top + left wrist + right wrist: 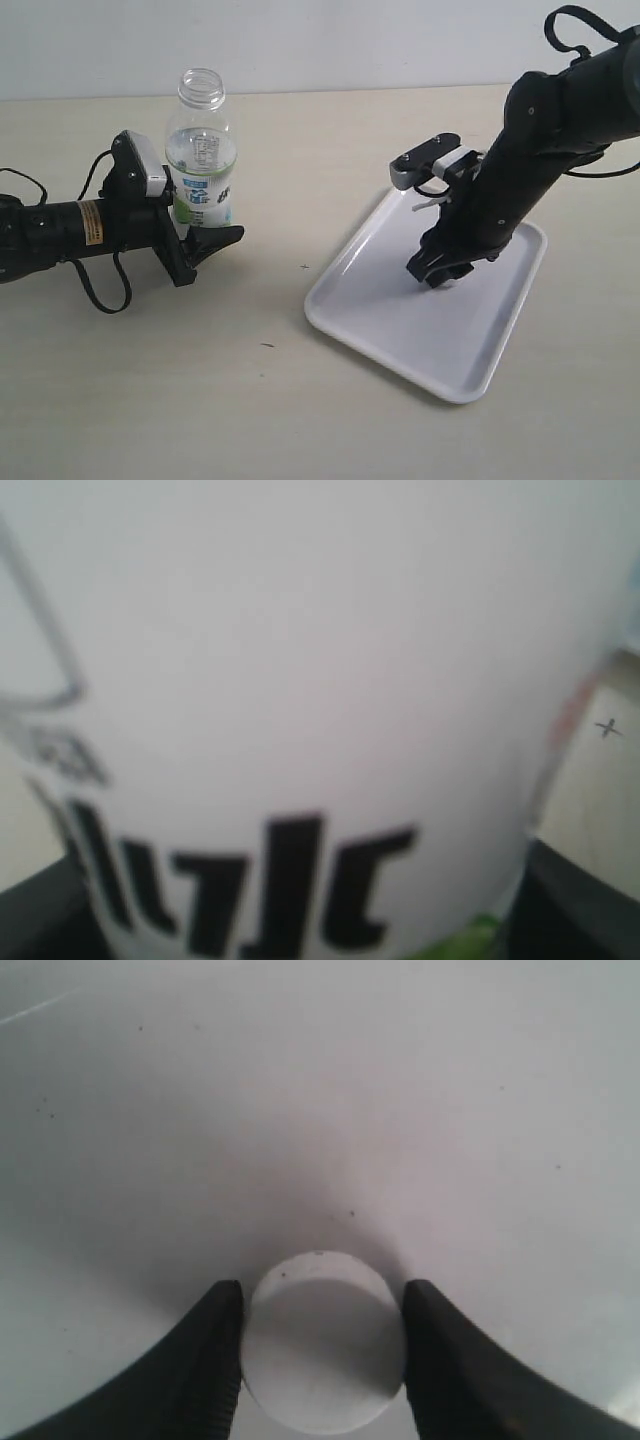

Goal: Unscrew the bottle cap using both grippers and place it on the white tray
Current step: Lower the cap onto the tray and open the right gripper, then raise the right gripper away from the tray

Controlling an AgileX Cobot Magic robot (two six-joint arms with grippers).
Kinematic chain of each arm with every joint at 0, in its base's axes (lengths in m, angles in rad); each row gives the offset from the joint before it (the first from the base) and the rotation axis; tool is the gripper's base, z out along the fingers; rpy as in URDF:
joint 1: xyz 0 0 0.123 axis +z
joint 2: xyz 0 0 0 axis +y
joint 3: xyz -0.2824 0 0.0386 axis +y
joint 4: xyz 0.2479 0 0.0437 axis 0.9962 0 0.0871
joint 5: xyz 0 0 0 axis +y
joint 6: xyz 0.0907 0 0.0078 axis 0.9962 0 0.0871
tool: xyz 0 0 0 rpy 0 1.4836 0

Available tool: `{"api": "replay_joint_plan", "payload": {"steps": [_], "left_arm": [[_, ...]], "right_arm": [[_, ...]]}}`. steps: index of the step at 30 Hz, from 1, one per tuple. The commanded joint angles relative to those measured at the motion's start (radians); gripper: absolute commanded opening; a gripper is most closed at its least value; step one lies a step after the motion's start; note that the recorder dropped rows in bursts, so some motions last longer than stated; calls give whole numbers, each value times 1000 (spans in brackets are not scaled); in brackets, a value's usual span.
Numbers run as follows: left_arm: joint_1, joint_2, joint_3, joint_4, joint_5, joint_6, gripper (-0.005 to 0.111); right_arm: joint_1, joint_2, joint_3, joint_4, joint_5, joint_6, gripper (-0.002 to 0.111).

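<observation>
The clear bottle stands upright on the table with its neck open. My left gripper is shut on its labelled lower half, and the white label fills the left wrist view between dark fingers. My right gripper points down onto the white tray. In the right wrist view the round white bottle cap sits between the two black fingers, right at the tray surface. The jaws hug both sides of the cap. The exterior view hides the cap behind the fingers.
The tray lies at an angle on the right of the pale tabletop. The right arm leans over the tray's far corner. Black cables loop beside the left arm.
</observation>
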Motion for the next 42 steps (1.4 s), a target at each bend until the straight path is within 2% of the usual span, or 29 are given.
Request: {"api": "replay_joint_plan", "payload": {"steps": [1, 3, 5, 9, 11, 13, 15, 24, 28, 32, 36, 42], "left_arm": [[0, 2, 3, 8, 23, -3, 0], [0, 2, 3, 8, 23, -3, 0], [0, 2, 3, 8, 23, -3, 0], [0, 2, 3, 6, 23, -3, 0], [0, 2, 3, 6, 23, -3, 0], [0, 2, 3, 6, 23, -3, 0], [0, 2, 3, 6, 23, -3, 0], [0, 2, 3, -5, 18, -36, 0], [0, 2, 3, -48, -16, -207, 0], [0, 2, -8, -55, -28, -309, 0], [0, 2, -11, -55, -28, -338, 0], [0, 6, -11, -53, -28, -319, 0]], "right_arm": [[-7, 14, 4, 4, -42, 0, 0], [-7, 14, 4, 4, -57, 0, 1], [-7, 14, 4, 4, -59, 0, 11], [-5, 14, 4, 4, -48, 0, 47], [-5, 14, 4, 6, -46, 0, 70], [-5, 14, 4, 6, -34, -19, 84], [-5, 14, 4, 6, -29, -19, 90], [-5, -101, 4, 13, -40, 18, 91], [-5, -215, 4, 90, -81, 60, 91], [-5, -321, 4, 182, -91, 50, 91], [-5, -433, 6, 255, -91, 45, 89], [-5, -588, 126, 445, -145, -136, 86]]}}
